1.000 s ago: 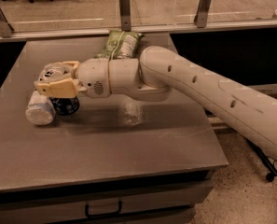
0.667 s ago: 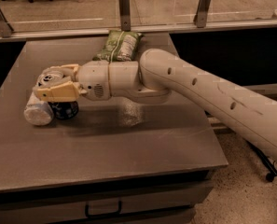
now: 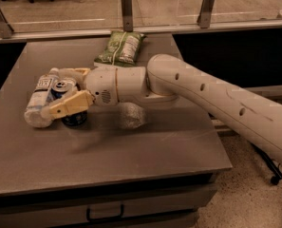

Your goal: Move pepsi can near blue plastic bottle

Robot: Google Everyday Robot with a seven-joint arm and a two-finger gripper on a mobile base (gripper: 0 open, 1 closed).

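Observation:
The pepsi can (image 3: 63, 86) stands upright on the grey table (image 3: 131, 160) at the left, its dark body partly hidden by a finger. The blue plastic bottle (image 3: 37, 103) lies on its side directly left of the can, touching or almost touching it. My gripper (image 3: 55, 92) reaches in from the right with its jaws around the can. One yellowish finger (image 3: 69, 106) is in front of the can and the other finger (image 3: 74, 72) is behind it. The jaws stand spread wider than the can.
A green snack bag (image 3: 120, 48) lies at the back middle of the table. A crumpled clear object (image 3: 131, 115) sits under my forearm (image 3: 211, 99). A railing with posts runs behind the table. A drawer handle (image 3: 105, 213) is below the front edge.
The gripper moved down slightly beside the bottle. Its fingers now stand farther apart than before, and the can rests on the table next to the bottle.

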